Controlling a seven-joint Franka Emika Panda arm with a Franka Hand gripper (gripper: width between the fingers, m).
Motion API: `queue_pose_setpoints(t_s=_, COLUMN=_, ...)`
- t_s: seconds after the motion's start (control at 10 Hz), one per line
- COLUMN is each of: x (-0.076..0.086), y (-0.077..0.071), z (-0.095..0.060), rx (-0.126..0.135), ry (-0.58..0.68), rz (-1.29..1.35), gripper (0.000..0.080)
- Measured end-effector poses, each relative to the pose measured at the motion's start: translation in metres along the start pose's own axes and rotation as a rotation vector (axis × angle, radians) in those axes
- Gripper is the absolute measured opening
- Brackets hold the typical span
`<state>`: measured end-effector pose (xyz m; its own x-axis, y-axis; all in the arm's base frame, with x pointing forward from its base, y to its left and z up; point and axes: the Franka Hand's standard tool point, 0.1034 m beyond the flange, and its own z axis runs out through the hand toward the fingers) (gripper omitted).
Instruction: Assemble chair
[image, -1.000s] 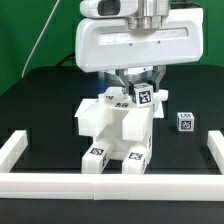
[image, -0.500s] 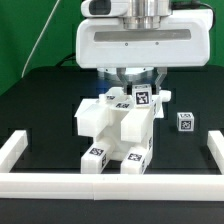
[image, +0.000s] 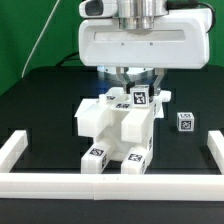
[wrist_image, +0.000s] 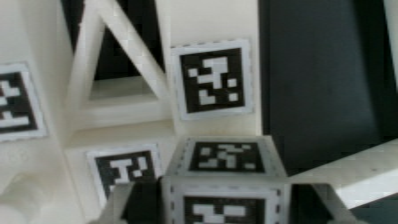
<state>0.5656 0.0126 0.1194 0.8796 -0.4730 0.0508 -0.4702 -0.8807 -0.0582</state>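
The chair is a blocky white assembly in the middle of the black table, with tags on its front feet. In the exterior view my gripper hangs straight above its back right part, shut on a small white tagged piece that sits on top of the chair. In the wrist view the same tagged piece sits between my dark fingers, with my gripper around it. White chair parts with tags lie beyond it.
A loose small tagged cube lies on the table at the exterior view's right. Low white border bars run along the left, the right and the front. A white cable hangs at the back left.
The hand has turned in place, and the tagged piece in it has turned with it. The chair has not moved.
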Motion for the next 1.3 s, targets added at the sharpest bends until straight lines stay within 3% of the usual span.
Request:
queue_pose_setpoints(t_s=0.2, x=-0.0004, y=-0.0002, z=0.0001, rx=0.000, ry=-0.002, rz=0.104, gripper=0.0284)
queue_pose_setpoints(t_s=0.5, x=0.0006, y=0.0017, z=0.0006, rx=-0.004, ry=-0.042, rz=0.491, gripper=0.0284)
queue_pose_setpoints(t_s=0.8, x=0.0011, y=0.0006, z=0.0010, rx=0.026, ry=-0.071, rz=0.825, gripper=0.0284)
queue_pose_setpoints(t_s=1.2, x=0.0012, y=0.0006, z=0.0014, rx=0.032, ry=-0.077, rz=0.891, gripper=0.0284)
queue_pose_setpoints(t_s=1.3, x=0.0007, y=-0.0008, z=0.0017, rx=0.037, ry=-0.071, rz=0.874, gripper=0.0518)
